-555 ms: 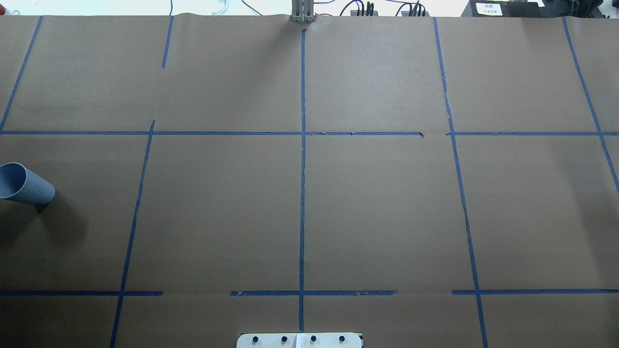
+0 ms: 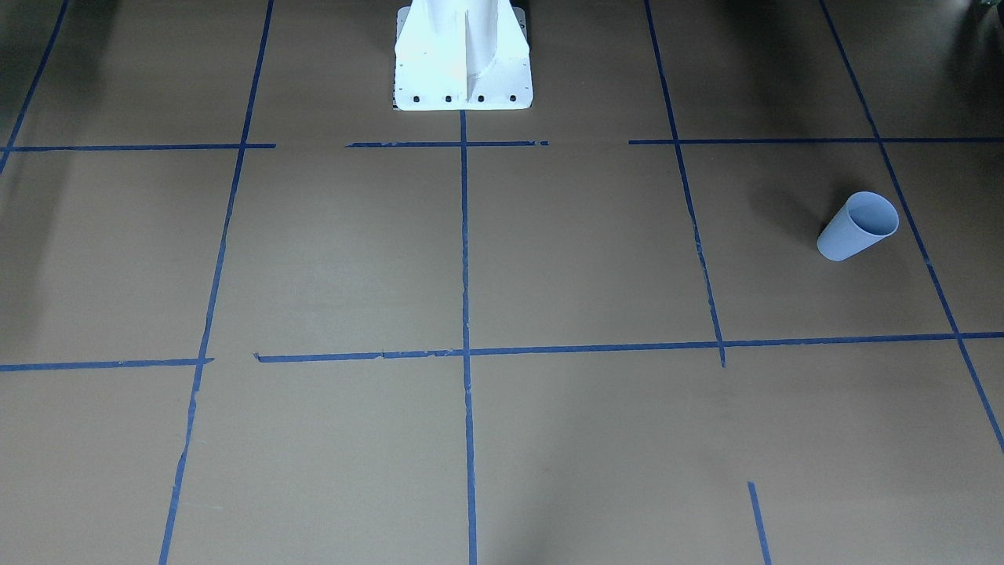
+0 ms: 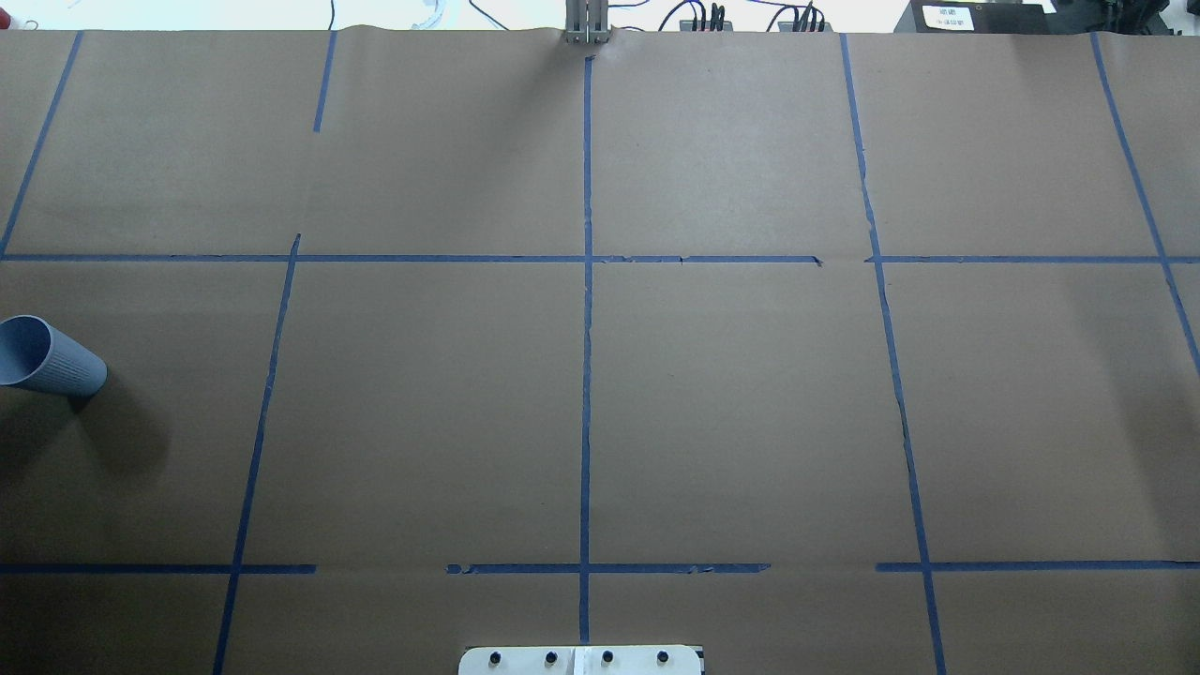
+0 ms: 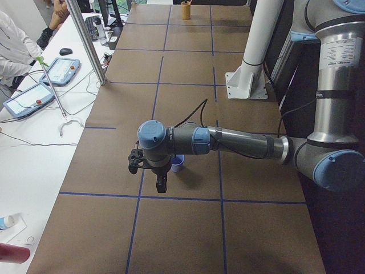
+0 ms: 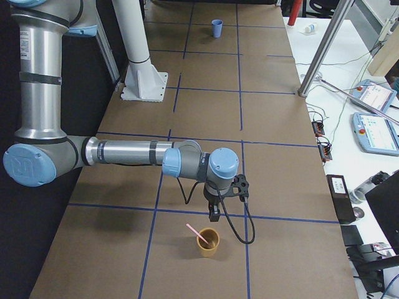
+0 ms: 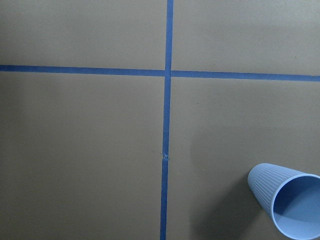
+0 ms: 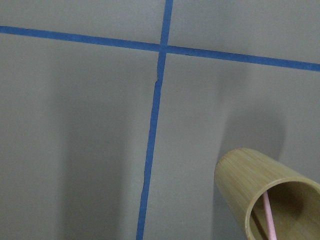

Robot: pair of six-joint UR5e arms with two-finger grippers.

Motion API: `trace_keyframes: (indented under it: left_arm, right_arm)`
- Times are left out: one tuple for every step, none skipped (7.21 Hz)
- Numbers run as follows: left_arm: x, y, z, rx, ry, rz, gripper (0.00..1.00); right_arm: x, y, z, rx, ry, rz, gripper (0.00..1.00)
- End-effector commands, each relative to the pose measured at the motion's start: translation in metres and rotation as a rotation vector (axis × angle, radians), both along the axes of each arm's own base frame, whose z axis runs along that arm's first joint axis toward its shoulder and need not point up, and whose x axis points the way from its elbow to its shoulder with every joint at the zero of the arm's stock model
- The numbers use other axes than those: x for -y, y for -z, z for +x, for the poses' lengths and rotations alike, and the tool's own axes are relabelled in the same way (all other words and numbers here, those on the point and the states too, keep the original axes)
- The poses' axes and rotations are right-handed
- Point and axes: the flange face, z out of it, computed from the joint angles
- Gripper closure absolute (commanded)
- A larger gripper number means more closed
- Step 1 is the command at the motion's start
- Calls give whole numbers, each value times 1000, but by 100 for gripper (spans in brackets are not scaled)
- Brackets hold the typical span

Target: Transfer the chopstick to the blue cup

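- The chopstick (image 5: 197, 234) is seen in the lower middle of the exterior right view. It leans inside a tan bamboo cup (image 5: 208, 244), with its upper end sticking out past the rim toward the upper left.
- In the right wrist view the bamboo cup is found in the lower right corner, and the pink stick shows inside its mouth.
- The right gripper (image 5: 214, 215) is held pointing down, just above the bamboo cup in the picture. Nothing is gripped, but how far its jaws are parted cannot be told.
- The blue cup (image 2: 855, 229) is seen upright at the right of the front-facing view, at the left edge of the overhead view, and in the lower right corner of the left wrist view.
- The left gripper (image 4: 161, 185) is seen pointing down at the centre of the exterior left view, just beside the blue cup. It holds nothing, but its opening cannot be told.
- The two cups are set well apart, toward opposite ends of the table (image 3: 750, 422), which is crossed by tape lines (image 3: 586, 375).
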Motion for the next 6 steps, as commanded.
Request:
trace_keyframes:
  left_arm:
    - [-3, -1, 0, 1, 3, -7, 0]
    - [-1, 0, 1, 0, 3, -4, 0]
    - [0, -6, 1, -2, 25, -41, 0]
    - [0, -4, 3, -1, 28, -43, 0]
    - [-1, -2, 4, -2, 27, -39, 0]
    - [2, 2, 4, -1, 24, -14, 0]
  right_arm:
    - [3, 0, 0, -1, -1, 1, 0]
    - [4, 5, 0, -3, 0, 12, 0]
    - [-1, -2, 0, -3, -1, -5, 0]
    - [-1, -2, 0, 2, -3, -9, 0]
    - [-3, 0, -3, 41, -5, -8, 0]
    - [-7, -2, -4, 61, -8, -14, 0]
